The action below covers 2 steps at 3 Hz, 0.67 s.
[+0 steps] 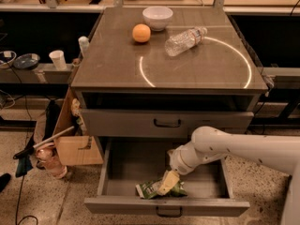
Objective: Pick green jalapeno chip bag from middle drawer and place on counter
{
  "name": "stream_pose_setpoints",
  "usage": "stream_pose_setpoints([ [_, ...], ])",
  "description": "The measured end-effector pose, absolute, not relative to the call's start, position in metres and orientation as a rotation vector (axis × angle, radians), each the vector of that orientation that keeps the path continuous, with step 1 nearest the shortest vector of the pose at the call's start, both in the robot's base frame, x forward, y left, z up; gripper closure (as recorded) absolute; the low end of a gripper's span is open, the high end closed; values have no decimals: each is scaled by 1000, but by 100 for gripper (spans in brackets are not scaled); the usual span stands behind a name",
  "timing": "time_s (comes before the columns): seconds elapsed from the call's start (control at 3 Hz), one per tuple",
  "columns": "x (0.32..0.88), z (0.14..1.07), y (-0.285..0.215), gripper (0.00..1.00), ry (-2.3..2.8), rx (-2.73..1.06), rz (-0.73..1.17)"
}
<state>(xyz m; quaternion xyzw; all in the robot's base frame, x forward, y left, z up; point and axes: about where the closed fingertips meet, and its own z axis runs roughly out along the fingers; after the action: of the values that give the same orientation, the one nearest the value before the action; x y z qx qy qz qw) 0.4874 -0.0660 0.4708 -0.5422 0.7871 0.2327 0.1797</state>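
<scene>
The middle drawer (117, 205) is pulled open below the counter (108, 74). The green jalapeno chip bag (149, 189) lies crumpled on the drawer floor near the front panel, a little left of centre. My white arm reaches in from the right, and my gripper (168, 182) points down into the drawer, right over the bag's middle and touching or overlapping it. Part of the bag is hidden behind the gripper.
On the counter are a clear water bottle (185, 41) on its side, an orange (141, 33) and a white bowl (157, 17). The taller-fronted drawer (117, 122) above is shut. A cardboard box (77, 146) and a bottle stand on the floor to the left.
</scene>
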Motion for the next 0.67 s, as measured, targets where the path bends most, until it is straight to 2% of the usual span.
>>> stream_pose_setpoints([
  [0.67,513,435,-68,0,2247,-1544,574],
])
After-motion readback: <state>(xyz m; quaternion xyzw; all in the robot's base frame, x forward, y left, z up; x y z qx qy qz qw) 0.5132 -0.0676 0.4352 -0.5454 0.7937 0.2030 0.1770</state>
